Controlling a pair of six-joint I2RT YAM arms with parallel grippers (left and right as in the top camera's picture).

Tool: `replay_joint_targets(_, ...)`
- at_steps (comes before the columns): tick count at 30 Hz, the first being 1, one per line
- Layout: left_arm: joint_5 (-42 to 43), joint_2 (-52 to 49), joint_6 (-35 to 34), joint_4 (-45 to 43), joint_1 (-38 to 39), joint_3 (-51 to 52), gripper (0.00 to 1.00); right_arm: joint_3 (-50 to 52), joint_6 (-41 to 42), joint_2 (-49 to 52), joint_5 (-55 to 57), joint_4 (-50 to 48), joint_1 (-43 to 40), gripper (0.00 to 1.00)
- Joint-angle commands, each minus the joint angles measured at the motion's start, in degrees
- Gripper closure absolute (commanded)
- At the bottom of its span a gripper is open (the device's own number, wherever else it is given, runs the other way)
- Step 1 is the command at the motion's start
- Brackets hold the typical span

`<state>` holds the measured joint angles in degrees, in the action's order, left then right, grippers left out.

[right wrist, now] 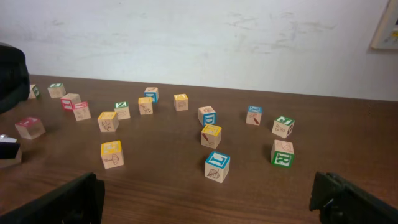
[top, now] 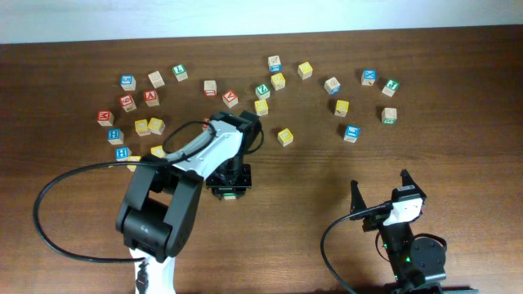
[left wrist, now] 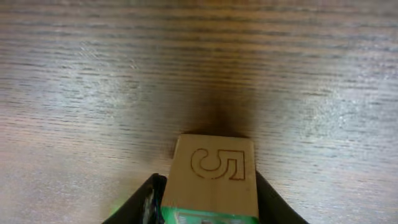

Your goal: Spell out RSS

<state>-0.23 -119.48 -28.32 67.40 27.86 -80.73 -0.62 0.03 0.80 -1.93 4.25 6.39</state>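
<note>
Overhead, my left gripper (top: 228, 186) is clamped on a small green-edged wooden letter cube (top: 229, 194) at mid-table, below the scatter; the right gripper (top: 381, 189) rests with jaws apart. Left wrist: I judge it light, rigid, smooth wood, best pinched on flat sides; its letter is cut off. Right wrist: the yellow-faced wooden cubes (right wrist: 112, 154) are too small to read

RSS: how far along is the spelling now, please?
Done: nothing; no letters stand in a row yet. In hand: the left tool grips a green-edged cube, letter hidden. Left: placing it, then both S; yellow cubes lie scattered, right tool open.
</note>
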Motion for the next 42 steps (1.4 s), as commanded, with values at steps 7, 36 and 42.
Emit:
replay_joint_targets(7,-2.2,-1.8,2.6,-5.1,-1.6,1.0,0.74,0.3,0.2,-0.4,0.3,0.3,-0.4,0.02)
replay_joint_targets(36,-2.2,-2.8,10.1,-3.8,-3.3,-46.1,0.10,0.3,0.2,-0.4,0.3,0.3,-0.4,0.02)
replay_joint_targets(42,-2.4,-12.1,-5.1,-10.8,-2.3,-46.1,0.16,0.3,0.2,-0.4,0.3,0.3,-0.4,0.02)
